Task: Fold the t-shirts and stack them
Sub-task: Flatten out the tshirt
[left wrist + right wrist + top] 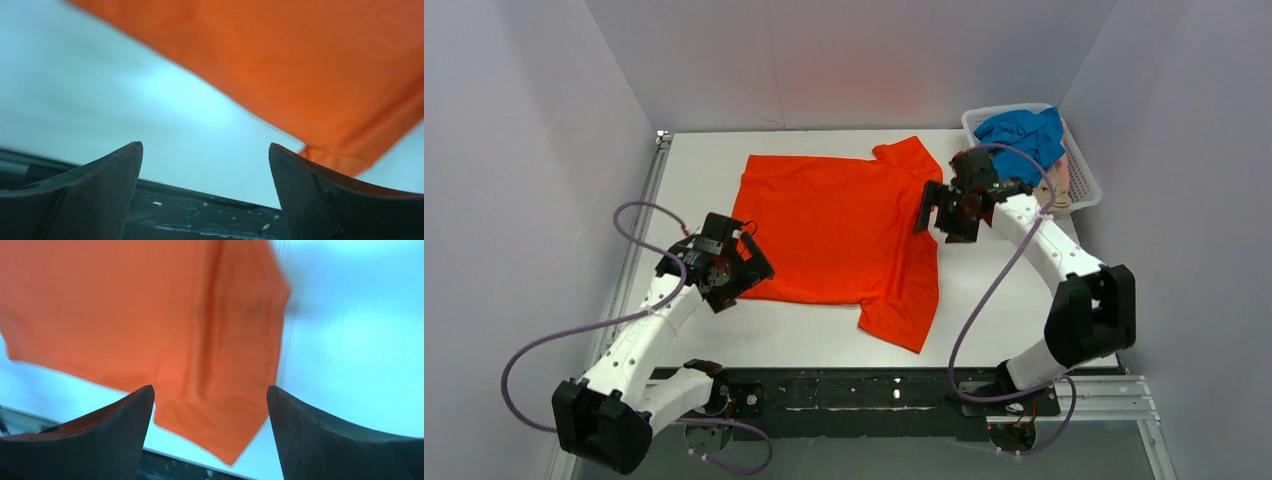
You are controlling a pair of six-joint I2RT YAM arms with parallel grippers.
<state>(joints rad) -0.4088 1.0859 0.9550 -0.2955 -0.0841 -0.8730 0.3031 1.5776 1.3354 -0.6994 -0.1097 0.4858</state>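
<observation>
The orange-red t-shirt lies spread out and unfolded between the left pincer and right pincer — both wide open, holding nothing. Folding looks unstarted — the blue t-shirt sits in the basket behind the right pincer.

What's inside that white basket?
The basket holds a crumpled blue shirt on top, with pale pink cloth peeking out beneath. Anything deeper is covered.
</observation>
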